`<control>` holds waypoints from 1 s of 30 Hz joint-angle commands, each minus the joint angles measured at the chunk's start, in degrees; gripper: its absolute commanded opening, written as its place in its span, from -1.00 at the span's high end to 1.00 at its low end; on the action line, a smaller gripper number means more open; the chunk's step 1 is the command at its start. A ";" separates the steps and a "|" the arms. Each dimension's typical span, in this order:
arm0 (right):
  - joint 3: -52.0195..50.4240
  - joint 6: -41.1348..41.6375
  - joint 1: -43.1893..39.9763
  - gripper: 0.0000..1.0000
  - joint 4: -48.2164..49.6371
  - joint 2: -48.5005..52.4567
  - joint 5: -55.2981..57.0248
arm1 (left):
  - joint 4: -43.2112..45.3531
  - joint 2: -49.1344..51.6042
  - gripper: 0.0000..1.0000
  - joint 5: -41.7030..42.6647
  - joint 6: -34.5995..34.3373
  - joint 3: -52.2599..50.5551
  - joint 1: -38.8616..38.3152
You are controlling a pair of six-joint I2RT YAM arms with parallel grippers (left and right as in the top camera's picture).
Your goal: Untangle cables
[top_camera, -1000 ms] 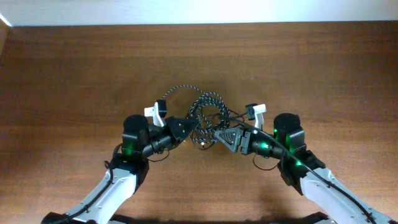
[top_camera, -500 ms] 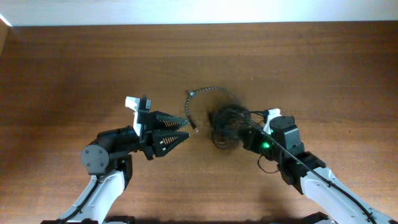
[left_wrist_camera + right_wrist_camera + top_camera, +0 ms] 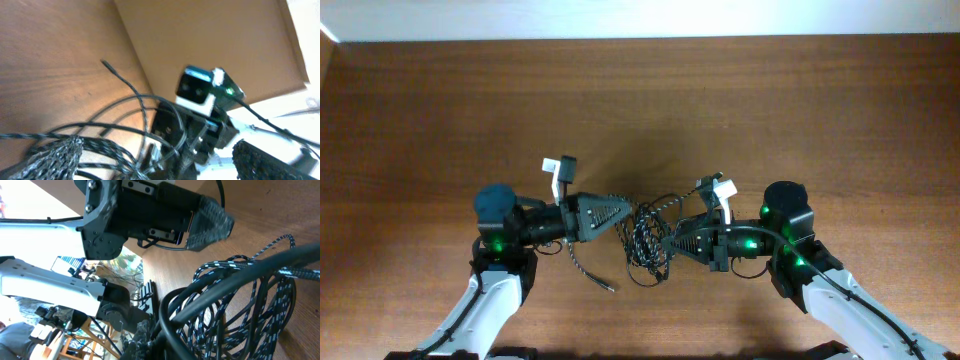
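Brown wooden table point(image 3: 440, 110) lay under both arms. Left gripper point(image 3: 625, 213) held mesh-textured fingers point(image 3: 60, 155) spread wide, strands running between them. Right gripper point(image 3: 670, 243) had jaws together, clamped into cable tangle point(image 3: 650, 235). Tangle hung over mid-table between both grippers. Braided black-and-white speckled cable point(image 3: 280, 305) hung in loops, one tail trailing toward left arm. Plain thin black cable point(image 3: 131, 89) threaded through, plug end hanging above wood.

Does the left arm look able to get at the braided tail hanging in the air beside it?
Probably yes. The left tool is open and empty, and the braided tail hangs in the air right beside it, outside the bundle the right tool holds shut. Nothing covers it.
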 commanded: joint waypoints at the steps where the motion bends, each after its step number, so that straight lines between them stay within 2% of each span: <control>1: 0.79 -0.85 0.15 0.92 0.61 -0.55 -1.20 | -5.68 -0.22 -0.98 1.18 0.15 0.33 -5.68; 2: 0.79 -0.83 0.15 0.92 0.61 -0.55 -1.18 | -12.39 -0.22 -0.98 -6.56 2.97 0.33 -9.25; 3: 0.79 -0.83 0.15 0.92 0.59 -0.55 -1.20 | -21.86 -0.22 -0.98 -16.22 2.95 0.33 -12.07; 4: 0.79 -0.83 0.15 0.92 0.59 -0.55 -1.20 | -31.08 -0.22 -0.43 -24.48 2.49 0.33 -13.09; 5: 0.79 -0.83 0.15 0.91 0.59 -0.55 -1.20 | -37.83 -0.22 -0.04 -31.17 -4.42 0.33 -13.09; 6: 0.79 -0.85 0.15 0.92 0.59 -0.55 -1.18 | -39.80 -0.22 -0.87 -34.40 -8.09 0.33 -13.09; 7: 0.79 -0.85 0.15 0.91 0.59 -0.55 -1.18 | -39.78 -0.22 -0.99 -34.91 -8.00 0.33 -13.11; 10: 0.79 -0.85 0.15 0.92 0.61 -0.55 -1.18 | -37.40 -0.22 -0.98 -35.95 -8.02 0.33 -17.51; 11: 0.79 -0.85 0.15 0.92 0.61 -0.55 -1.18 | -33.75 -0.22 -0.75 -35.95 -8.04 0.33 -20.17; 12: 0.79 -0.85 0.15 0.91 0.61 -0.55 -1.16 | -26.58 -0.22 -0.39 -36.02 -8.02 0.33 -23.87; 13: 0.79 -0.85 0.15 0.91 0.61 -0.55 -1.16 | -21.99 -0.22 0.49 -38.25 -8.02 0.33 -26.47; 14: 0.79 -0.85 0.15 0.91 0.61 -0.55 -1.16 | -22.80 -0.22 1.00 -43.04 -8.02 0.33 -27.21; 16: 0.79 -0.87 0.15 0.91 0.46 -0.55 -0.42 | -22.97 -0.24 1.00 -48.96 -7.98 0.33 -24.98; 17: 0.79 -0.90 0.15 0.91 -1.99 -0.55 4.02 | -22.80 -0.68 1.00 -49.31 -7.56 0.33 -20.50; 18: 0.79 -0.90 0.15 0.91 -6.80 -0.55 11.87 | -21.77 -2.34 1.00 -45.44 -7.56 0.33 -14.64; 19: 0.79 -0.85 0.15 0.91 -16.22 -0.55 29.73 | -18.60 -6.69 1.00 -35.65 -7.45 0.33 -4.48; 20: 0.79 -0.83 0.15 0.91 -21.94 -0.55 41.70 | -16.52 -11.15 1.00 -27.65 -5.49 0.33 3.06; 21: 0.79 -0.83 0.15 0.78 -26.67 -0.55 51.15 | -16.35 -16.39 1.00 -19.91 -5.40 0.33 10.43; 22: 0.79 -0.83 0.15 0.65 -29.05 -0.55 57.51 | -16.26 -19.96 1.00 -14.40 -5.40 0.33 14.14; 23: 0.79 -0.83 0.15 0.57 -30.56 -0.55 62.99 | -12.76 -24.90 1.00 -6.73 -5.40 0.33 18.49; 24: 0.79 -0.81 0.15 0.32 -30.64 -0.55 64.54 | -6.01 -27.82 0.99 -0.52 -5.40 0.33 20.26; 25: 0.76 -0.57 0.15 -0.06 -30.62 -0.55 62.40 | -0.24 -29.51 0.94 3.69 -5.40 0.33 20.50; 26: 0.76 -0.61 0.15 -0.40 -30.16 -0.55 52.37 | -0.17 -29.57 0.93 6.08 -4.00 0.33 20.50; 27: 0.79 -5.88 0.17 -0.58 -25.97 -0.55 24.33 | -0.33 -29.46 1.00 9.40 1.53 0.33 20.50; 29: 0.76 -13.27 0.17 -0.67 -15.89 -0.55 -2.99 | -0.35 -29.18 1.00 10.60 11.47 0.33 20.50; 30: 0.76 -13.27 0.17 -0.71 -12.68 -0.55 -5.70 | -0.44 -27.69 1.00 9.84 12.63 0.33 20.50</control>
